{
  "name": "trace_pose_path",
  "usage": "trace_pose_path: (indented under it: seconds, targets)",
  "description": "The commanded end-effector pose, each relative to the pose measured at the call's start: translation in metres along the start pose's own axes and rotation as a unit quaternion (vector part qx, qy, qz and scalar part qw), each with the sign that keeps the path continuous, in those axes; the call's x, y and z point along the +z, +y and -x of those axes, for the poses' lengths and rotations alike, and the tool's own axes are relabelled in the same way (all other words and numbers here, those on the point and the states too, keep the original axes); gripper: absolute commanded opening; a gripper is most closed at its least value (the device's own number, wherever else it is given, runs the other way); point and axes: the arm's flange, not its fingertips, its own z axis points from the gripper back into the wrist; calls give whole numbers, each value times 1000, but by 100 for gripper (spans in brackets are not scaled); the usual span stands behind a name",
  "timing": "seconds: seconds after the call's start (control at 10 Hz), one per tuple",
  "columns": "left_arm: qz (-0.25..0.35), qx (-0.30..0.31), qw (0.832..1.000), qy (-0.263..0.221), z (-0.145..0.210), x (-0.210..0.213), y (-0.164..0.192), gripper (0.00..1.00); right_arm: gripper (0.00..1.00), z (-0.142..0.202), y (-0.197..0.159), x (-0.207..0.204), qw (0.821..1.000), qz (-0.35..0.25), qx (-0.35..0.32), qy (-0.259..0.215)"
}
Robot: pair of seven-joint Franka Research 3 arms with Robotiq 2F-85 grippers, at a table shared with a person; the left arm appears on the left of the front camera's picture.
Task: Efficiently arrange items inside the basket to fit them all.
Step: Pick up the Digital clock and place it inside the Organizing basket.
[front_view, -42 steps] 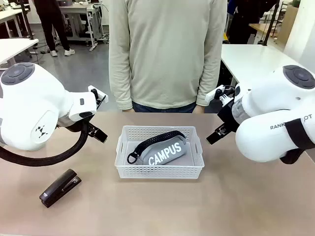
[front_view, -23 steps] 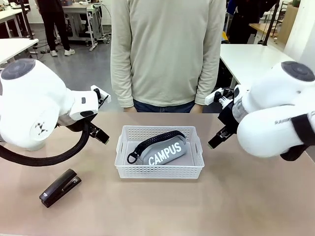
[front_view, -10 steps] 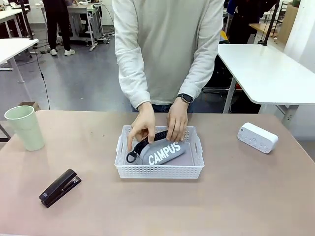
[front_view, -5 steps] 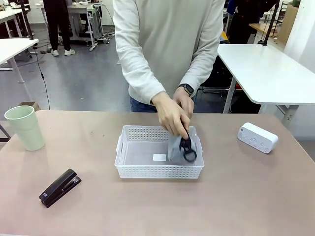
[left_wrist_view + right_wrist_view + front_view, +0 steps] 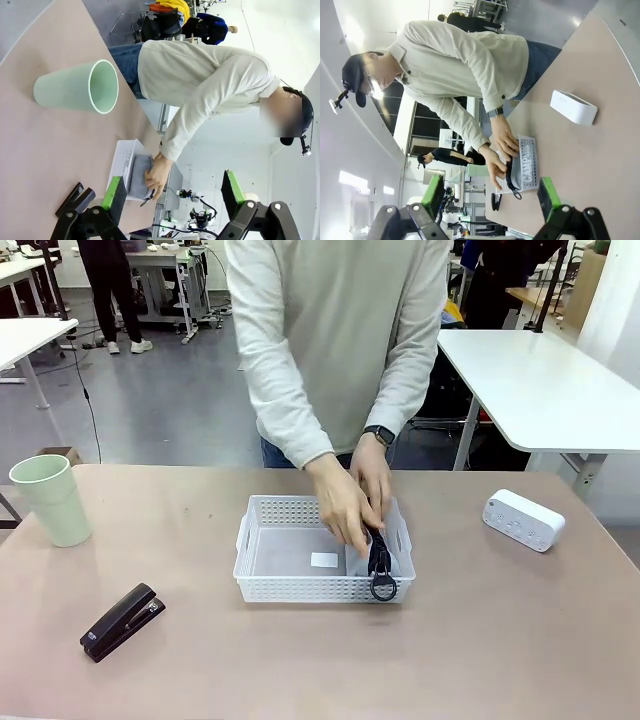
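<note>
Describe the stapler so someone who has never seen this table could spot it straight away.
On the tan table, look left of the white basket in the middle, toward the near left corner. The stapler lies flat there on its own, nearer the robot than the pale green cup. It is the only black, low, wedge-shaped thing on the bare tabletop.

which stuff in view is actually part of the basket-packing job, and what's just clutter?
Job: basket; grey CAMPUS pouch, held on edge at the basket's right end by the person's hands; pale green cup, black stapler, small white box, all outside the basket on the table.
Lying about: white label on the basket floor; white side tables behind.
</note>
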Motion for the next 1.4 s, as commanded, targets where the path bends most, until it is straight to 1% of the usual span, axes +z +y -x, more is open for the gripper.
trace_pose_path:
  seconds: [0.0, 0.1, 0.2, 0.3, 0.4, 0.5, 0.6, 0.7, 0.8, 0.9, 1.0, 1.1, 1.2, 1.3]
  targets:
    - [9, -12, 1000, 1, -2, 0, 1, 100, 100, -3, 2, 0, 1000, -13, 6, -4]
    - [9, -12, 1000, 1, -2, 0, 1, 100, 100, 0, 0, 0, 1000, 0, 0, 0]
    - [9, -12, 1000, 1, -2, 0, 1, 100, 100, -6, 13, -30, 996, 44, 56, 48]
    - [9, -12, 1000, 1, -2, 0, 1, 100, 100, -10, 28, -65, 986, 94, 94, 98]
    - [9, -12, 1000, 1, -2, 0, 1, 100, 100, -10, 38, -101, 970, 154, 117, 144]
    - [9, -12, 1000, 1, -2, 0, 1, 100, 100, -8, 46, -144, 945, 231, 152, 175]
    - [9, -12, 1000, 1, -2, 0, 1, 100, 100, 0, 49, -182, 911, 297, 194, 211]
    - [9, -12, 1000, 1, -2, 0, 1, 100, 100, 7, 47, -219, 880, 345, 237, 224]
    - [9, -12, 1000, 1, -2, 0, 1, 100, 100, 14, 43, -251, 857, 379, 261, 233]
    - [9, -12, 1000, 1, -2, 0, 1, 100, 100, 15, 41, -274, 831, 421, 290, 219]
    - [9, -12, 1000, 1, -2, 0, 1, 100, 100, 20, 40, -289, 818, 441, 308, 204]
    - [9, -12, 1000, 1, -2, 0, 1, 100, 100, 22, 35, -298, 794, 473, 333, 185]
    - [9, -12, 1000, 1, -2, 0, 1, 100, 100, 15, 45, -278, 792, 444, 328, 261]
    - [9, -12, 1000, 1, -2, 0, 1, 100, 100, 27, 40, -298, 812, 433, 328, 216]
